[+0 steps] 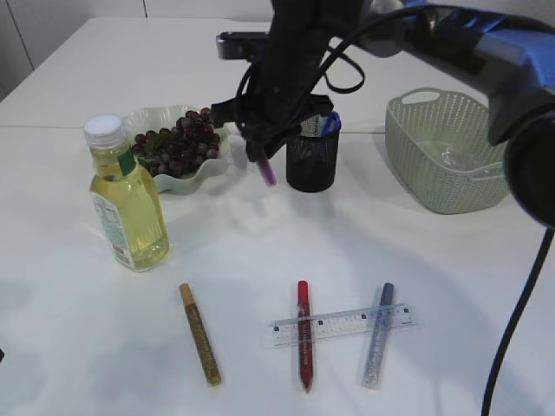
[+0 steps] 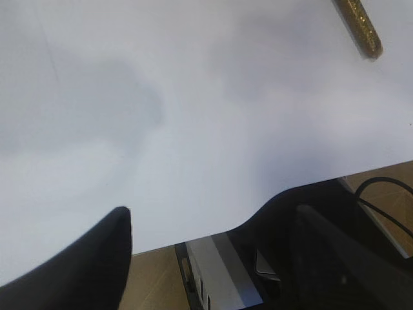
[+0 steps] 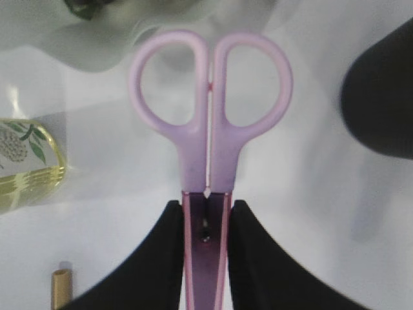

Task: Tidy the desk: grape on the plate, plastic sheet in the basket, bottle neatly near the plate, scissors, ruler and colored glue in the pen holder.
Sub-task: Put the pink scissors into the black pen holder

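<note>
My right gripper point(image 3: 206, 216) is shut on the purple scissors point(image 3: 210, 103), gripping the sheathed blades with the handles pointing away. In the exterior view the scissors point(image 1: 265, 166) hang from that gripper point(image 1: 259, 144) just left of the black mesh pen holder point(image 1: 310, 161). The grapes point(image 1: 180, 144) lie on the green plate point(image 1: 201, 172). A yellow bottle point(image 1: 128, 198) stands upright in front of the plate. Gold point(image 1: 199, 334), red point(image 1: 303, 340) and blue-grey point(image 1: 376, 340) glue sticks lie near the front, with the clear ruler point(image 1: 340, 325) across two of them. My left gripper point(image 2: 213, 242) is open and empty over the table edge.
A green basket point(image 1: 414, 165) stands at the right with the clear plastic sheet point(image 1: 455, 156) inside. A blue item point(image 1: 329, 124) sticks out of the pen holder. The gold glue stick's end point(image 2: 359, 27) shows in the left wrist view.
</note>
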Available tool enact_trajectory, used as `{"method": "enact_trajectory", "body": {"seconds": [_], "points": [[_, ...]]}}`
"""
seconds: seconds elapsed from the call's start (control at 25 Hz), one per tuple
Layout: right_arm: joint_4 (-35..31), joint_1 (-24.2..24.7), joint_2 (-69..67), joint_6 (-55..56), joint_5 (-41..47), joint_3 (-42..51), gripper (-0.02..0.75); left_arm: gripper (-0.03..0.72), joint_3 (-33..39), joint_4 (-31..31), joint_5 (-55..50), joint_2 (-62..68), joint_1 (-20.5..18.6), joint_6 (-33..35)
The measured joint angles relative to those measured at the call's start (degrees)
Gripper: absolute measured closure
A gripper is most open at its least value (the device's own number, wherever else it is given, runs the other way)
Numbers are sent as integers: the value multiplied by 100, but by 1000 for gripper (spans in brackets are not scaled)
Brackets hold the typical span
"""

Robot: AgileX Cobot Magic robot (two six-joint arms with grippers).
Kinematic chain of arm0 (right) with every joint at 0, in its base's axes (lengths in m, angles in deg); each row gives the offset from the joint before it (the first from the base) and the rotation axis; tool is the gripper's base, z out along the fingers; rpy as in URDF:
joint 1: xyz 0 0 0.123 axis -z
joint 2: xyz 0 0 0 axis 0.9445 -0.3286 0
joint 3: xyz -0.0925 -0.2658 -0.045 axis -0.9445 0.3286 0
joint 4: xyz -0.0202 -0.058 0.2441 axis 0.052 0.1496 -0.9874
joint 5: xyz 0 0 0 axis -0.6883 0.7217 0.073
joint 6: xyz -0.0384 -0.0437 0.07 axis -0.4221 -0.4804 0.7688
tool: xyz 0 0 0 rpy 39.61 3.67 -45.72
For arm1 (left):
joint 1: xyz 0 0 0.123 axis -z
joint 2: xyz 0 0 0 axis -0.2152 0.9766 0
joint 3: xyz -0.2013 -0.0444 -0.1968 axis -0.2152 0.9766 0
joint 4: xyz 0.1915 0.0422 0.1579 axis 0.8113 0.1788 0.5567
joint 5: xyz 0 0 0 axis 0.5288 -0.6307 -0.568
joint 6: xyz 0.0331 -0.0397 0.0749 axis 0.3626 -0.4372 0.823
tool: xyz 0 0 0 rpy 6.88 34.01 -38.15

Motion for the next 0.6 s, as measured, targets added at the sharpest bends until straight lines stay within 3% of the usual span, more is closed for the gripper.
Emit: {"method": "enact_trajectory", "body": {"seconds": [0.32,0.6], "points": [[-262,924,492,-324,35,-62,573,129,0,0,0,0,0,0],[-1294,1698,528,-1077,48,-165,573,129,0,-14,-45,0,0,0]]}}
